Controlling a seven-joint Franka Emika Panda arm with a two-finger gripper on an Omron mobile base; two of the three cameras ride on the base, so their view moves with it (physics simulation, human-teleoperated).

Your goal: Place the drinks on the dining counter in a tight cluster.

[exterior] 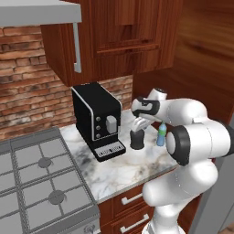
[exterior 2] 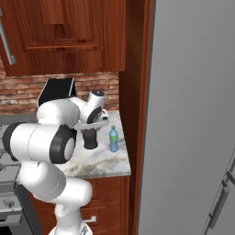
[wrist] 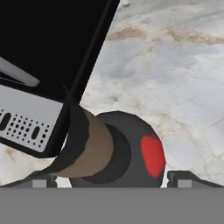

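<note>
- I have the squat black bottle standing upright on the small marble worktop, just right of the black coffee machine and close to its drip tray.
- In the hand view I look down its thin neck: a brownish band around the neck and a red patch on the dark shoulder.
- The gripper hangs directly over that bottle, its fingers spread wide with the neck between them; the two dark fingertips stand apart on either side of the body, and I see no contact with it.
- The small blue bottle with the green cap stands upright just beside the black one, on the side toward the wooden panel; the two are near but not touching.
- From the left base view the blue bottle is in plain sight beside the arm's elbow.
- The worktop sits on a wood cabinet with silver-handled drawers.
- A gas stove adjoins the worktop on the left.
- Behind are a brick wall and dark wood upper cabinets.
- A tall grey fridge door stands to the right.
</note>
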